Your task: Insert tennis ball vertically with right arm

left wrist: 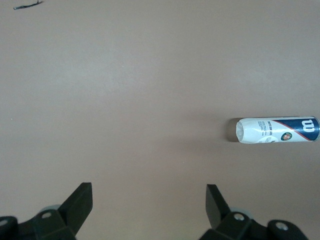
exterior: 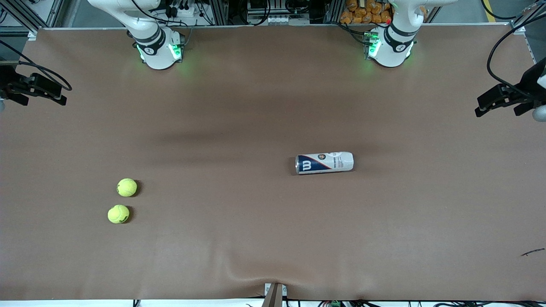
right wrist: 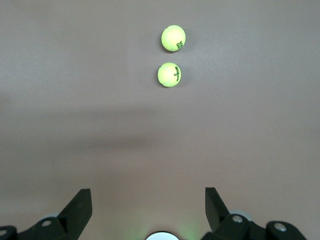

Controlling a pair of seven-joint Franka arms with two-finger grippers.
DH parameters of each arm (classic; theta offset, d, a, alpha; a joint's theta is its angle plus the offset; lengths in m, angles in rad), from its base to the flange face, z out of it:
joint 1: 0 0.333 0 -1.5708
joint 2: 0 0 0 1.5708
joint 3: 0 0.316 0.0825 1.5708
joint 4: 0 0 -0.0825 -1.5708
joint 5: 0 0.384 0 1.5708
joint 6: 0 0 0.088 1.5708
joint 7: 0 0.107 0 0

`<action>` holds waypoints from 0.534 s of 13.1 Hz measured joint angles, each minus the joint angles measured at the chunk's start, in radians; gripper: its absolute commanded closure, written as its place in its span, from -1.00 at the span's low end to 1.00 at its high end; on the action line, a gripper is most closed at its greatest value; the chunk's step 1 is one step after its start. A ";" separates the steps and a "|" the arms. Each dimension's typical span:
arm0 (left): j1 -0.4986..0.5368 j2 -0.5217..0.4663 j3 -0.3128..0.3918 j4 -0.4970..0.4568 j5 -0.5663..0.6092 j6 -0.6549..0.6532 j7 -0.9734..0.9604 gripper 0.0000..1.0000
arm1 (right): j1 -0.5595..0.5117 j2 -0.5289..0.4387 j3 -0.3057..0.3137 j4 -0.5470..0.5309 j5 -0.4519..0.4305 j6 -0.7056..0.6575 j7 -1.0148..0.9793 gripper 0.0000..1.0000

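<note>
Two yellow-green tennis balls lie on the brown table toward the right arm's end: one ball [exterior: 127, 187] [right wrist: 169, 75] and a second ball [exterior: 118, 214] [right wrist: 173, 38] nearer to the front camera. A white and blue tennis ball can [exterior: 325, 162] [left wrist: 277, 130] lies on its side near the table's middle. My right gripper [right wrist: 148, 202] is open and empty, high over the table near its own base, well away from the balls. My left gripper [left wrist: 149, 200] is open and empty, high over bare table, apart from the can. Both grippers show in the front view.
My black grippers [exterior: 32, 87] [exterior: 509, 98] reach in at both ends of the table. A small dark scrap [exterior: 532, 252] [left wrist: 27, 5] lies near the front edge at the left arm's end. A bracket [exterior: 275, 294] sits at the front edge.
</note>
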 measured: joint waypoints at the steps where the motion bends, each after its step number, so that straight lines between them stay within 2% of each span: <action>1: 0.000 0.008 -0.002 0.000 -0.005 0.000 -0.001 -1.00 | 0.000 0.000 0.000 0.000 0.000 0.000 0.000 -1.00; 4: -0.001 0.043 -0.006 -0.001 -0.068 0.000 -0.043 -1.00 | 0.000 0.000 0.000 0.000 0.000 0.000 0.000 -1.00; 7: -0.010 0.098 -0.008 0.000 -0.078 0.002 -0.050 -1.00 | 0.000 0.002 0.000 0.000 0.000 0.000 -0.001 -1.00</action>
